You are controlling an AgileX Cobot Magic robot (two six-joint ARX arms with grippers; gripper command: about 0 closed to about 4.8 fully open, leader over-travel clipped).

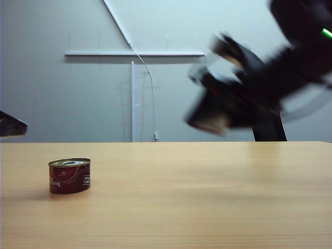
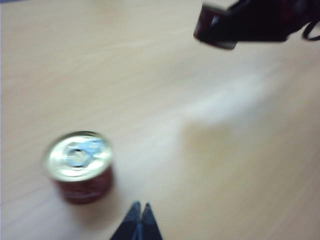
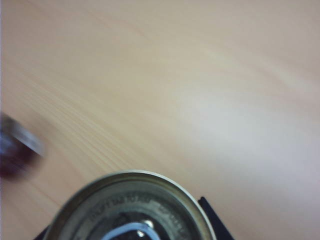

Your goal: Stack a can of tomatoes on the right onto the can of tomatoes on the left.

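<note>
Inspecting the left can [image 1: 69, 176] standing on the surface [image 1: 207, 197], we read only "To" on its dark red label, while the blurred right gripper [image 1: 210, 120] pinches the second can [image 3: 132, 210] aloft and the left gripper [image 2: 139, 220] fingers sit pressed together.

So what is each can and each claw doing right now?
Left can: upright on the table, lid sealed, nothing on top yet.
Right can: held in the right claw, lifted off the table.
Right claw: shut on the right can, up in the air at the right, blurred.
Left claw: shut, empty, above the table near the left can.
</note>
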